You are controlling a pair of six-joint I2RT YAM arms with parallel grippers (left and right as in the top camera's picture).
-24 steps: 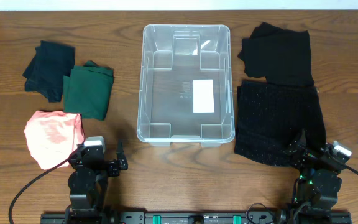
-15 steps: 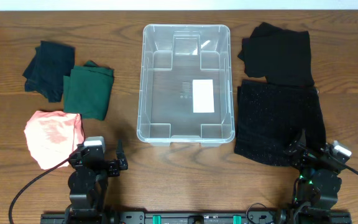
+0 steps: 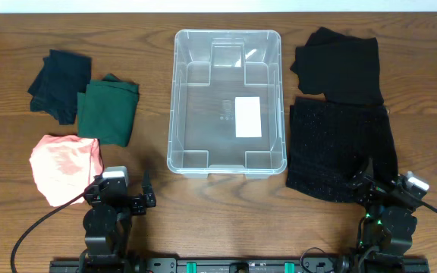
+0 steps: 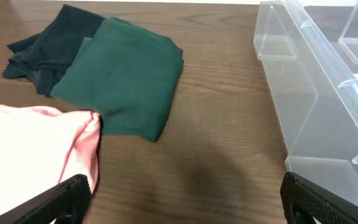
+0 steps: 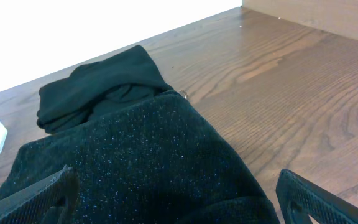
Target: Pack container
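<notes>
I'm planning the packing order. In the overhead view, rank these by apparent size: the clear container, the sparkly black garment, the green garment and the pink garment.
1. The container.
2. The sparkly black garment.
3. The green garment and the pink garment look about alike, so I would not rank them.

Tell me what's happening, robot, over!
Left gripper open, empty. Right gripper open, empty. Container empty, mid-table. Clothes beside it, nothing blocking.

Container (image 3: 226, 33) open-topped (garments (image 3: 108, 112) flank both sides).
</notes>
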